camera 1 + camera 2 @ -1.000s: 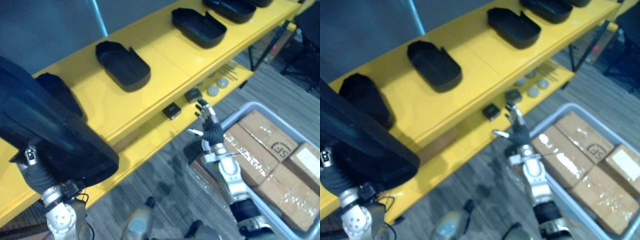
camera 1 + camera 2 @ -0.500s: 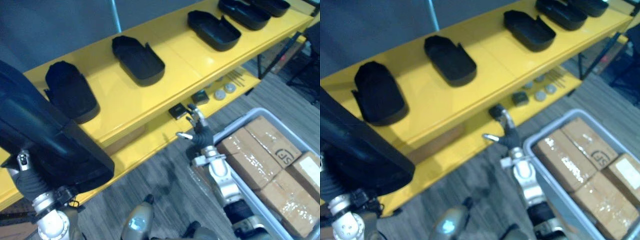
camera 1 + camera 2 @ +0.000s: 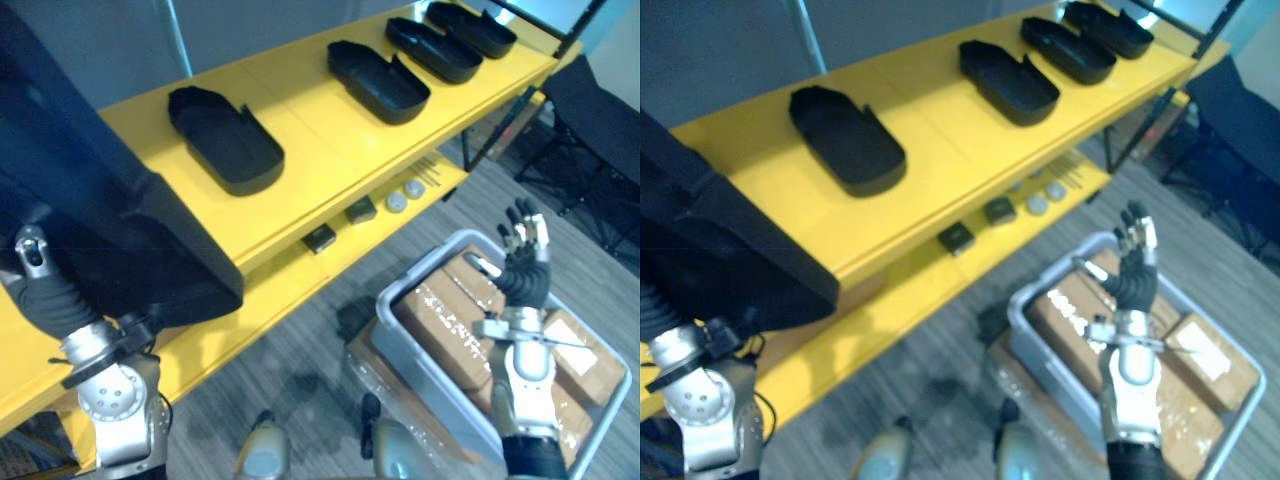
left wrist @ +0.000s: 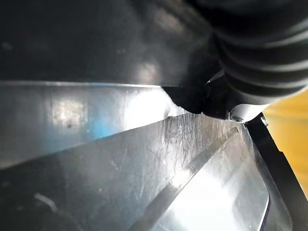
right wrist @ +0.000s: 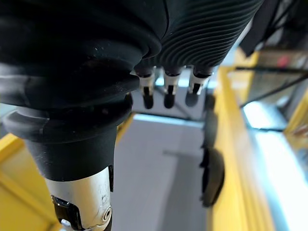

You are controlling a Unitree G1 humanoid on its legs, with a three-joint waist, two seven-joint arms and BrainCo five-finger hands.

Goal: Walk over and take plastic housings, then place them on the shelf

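You had the black housing (image 3: 95, 200) carried at your left hand (image 3: 45, 297) (fingers hidden under it, grip untellable) above the shelf's (image 3: 310, 165) left end, roughly parallel to the nearest shelved housing (image 3: 225, 142), while your right hand's (image 3: 523, 272) fingers (image 3: 519, 218) spread over boxes (image 3: 440, 312).

Black plastic housings (image 3: 225, 150); yellow shelf (image 3: 310, 130); grey bin (image 3: 425, 262); brown boxes (image 3: 440, 310).
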